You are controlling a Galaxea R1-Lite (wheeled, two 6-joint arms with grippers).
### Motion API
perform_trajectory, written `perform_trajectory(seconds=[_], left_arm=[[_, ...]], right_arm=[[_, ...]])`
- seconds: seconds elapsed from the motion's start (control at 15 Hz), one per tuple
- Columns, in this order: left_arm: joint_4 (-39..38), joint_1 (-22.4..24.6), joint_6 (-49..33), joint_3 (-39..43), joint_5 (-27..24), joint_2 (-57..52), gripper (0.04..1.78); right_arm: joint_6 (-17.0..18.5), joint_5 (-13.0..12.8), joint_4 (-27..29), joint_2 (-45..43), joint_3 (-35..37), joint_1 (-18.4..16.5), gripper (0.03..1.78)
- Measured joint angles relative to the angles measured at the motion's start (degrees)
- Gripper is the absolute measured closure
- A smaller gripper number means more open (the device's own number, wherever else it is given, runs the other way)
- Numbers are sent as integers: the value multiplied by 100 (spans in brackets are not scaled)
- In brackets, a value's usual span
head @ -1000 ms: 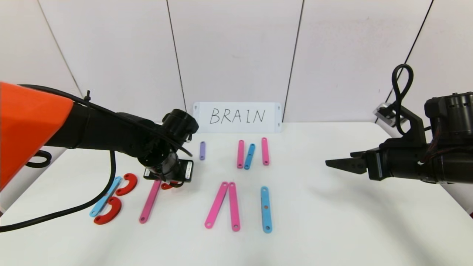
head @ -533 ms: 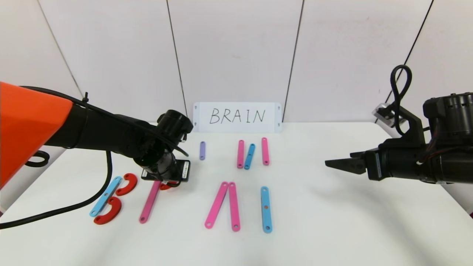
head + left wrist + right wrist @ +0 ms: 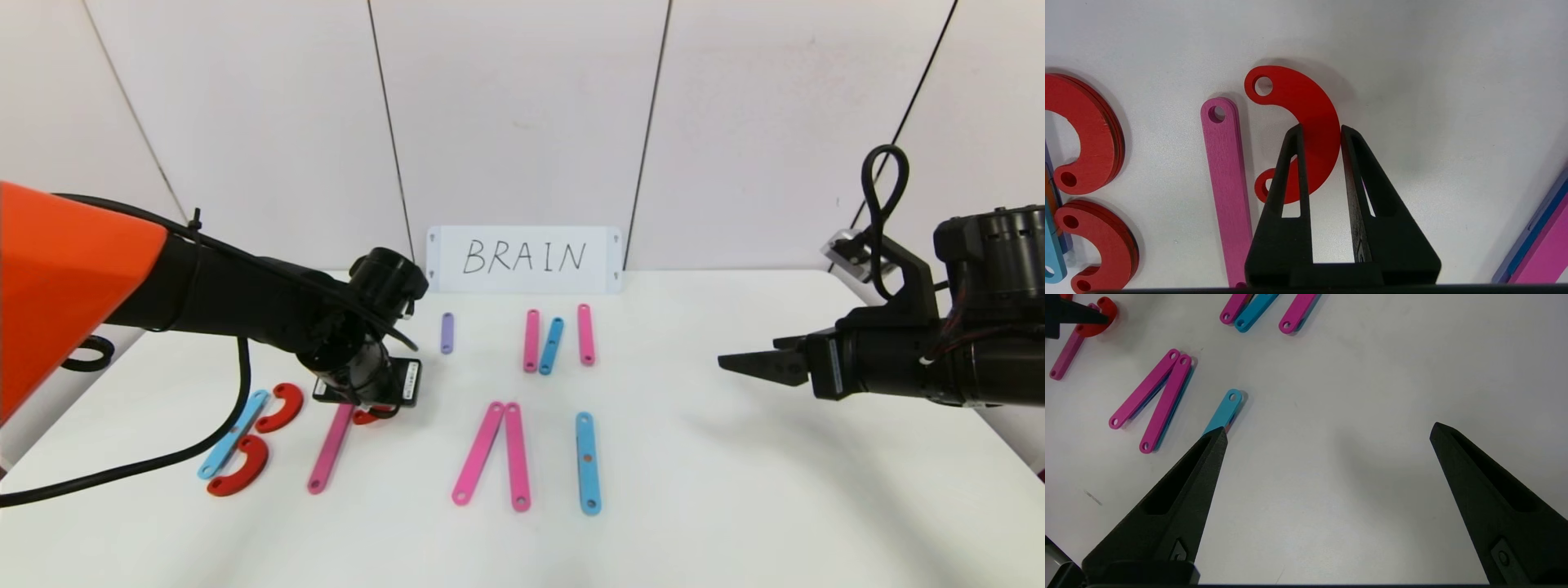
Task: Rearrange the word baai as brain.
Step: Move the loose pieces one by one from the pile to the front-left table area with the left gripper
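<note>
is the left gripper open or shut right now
Shut. In the left wrist view, the left gripper has its fingers clamped on the red curve beside the pink bar.

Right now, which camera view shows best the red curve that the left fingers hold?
The left wrist view: the red curve shows nearly whole, gripped by the left gripper. In the head view the arm hides most of it; the right wrist view shows it small.

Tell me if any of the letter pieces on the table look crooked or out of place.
Yes. The blue bar of the B slants, with its two red curves loose beside it. The left hand grips a third red curve beside the slanted pink bar. Behind, a small purple bar lies alone.
</note>
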Motion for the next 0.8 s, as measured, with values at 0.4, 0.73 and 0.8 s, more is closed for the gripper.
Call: perform_trajectory(seconds=[0.4, 0.73, 0.8], left_arm=[[-23, 2, 2, -13, 5, 50, 92], [-102, -37, 16, -116, 0, 28, 21], [-113, -48, 44, -165, 0, 26, 14]], right_arm=[[4, 0, 2, 0, 0, 2, 7], [4, 0, 0, -2, 2, 10, 7], [2, -2, 2, 0, 2, 11, 7]])
